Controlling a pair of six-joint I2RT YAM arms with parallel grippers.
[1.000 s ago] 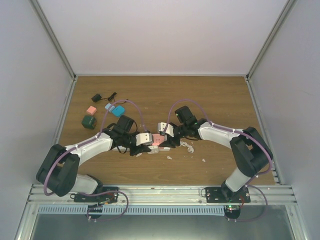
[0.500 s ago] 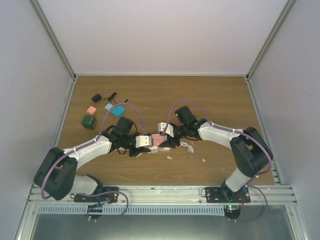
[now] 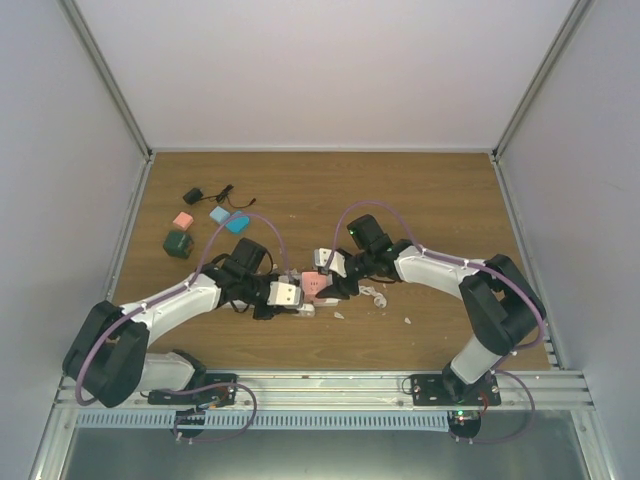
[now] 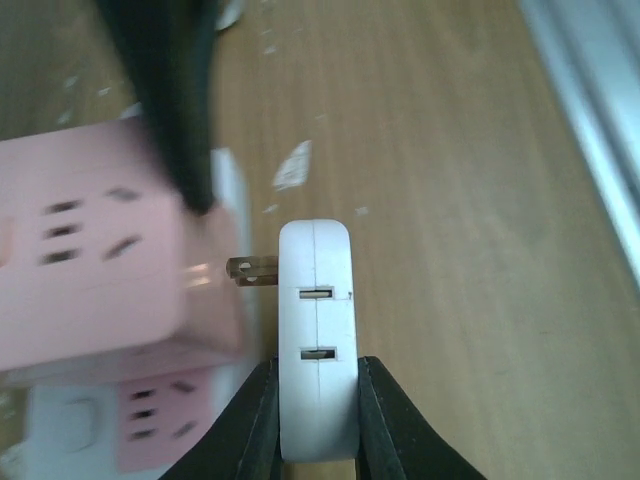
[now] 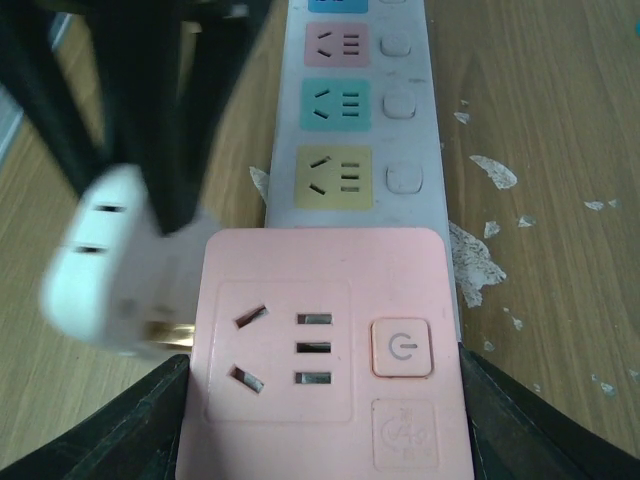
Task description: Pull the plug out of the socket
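Both arms: white shells w/ black joints. Left arm (image 3: 175,297) & right arm (image 3: 437,266) each carry a purple cable (image 3: 250,214) looped above. Black base plates (image 3: 195,392) at tabletop's near edge. Fingers (image 4: 245,430) black.

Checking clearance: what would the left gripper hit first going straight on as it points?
Past the white plug that the left gripper holds, probably the bare wooden table; depth is unclear.
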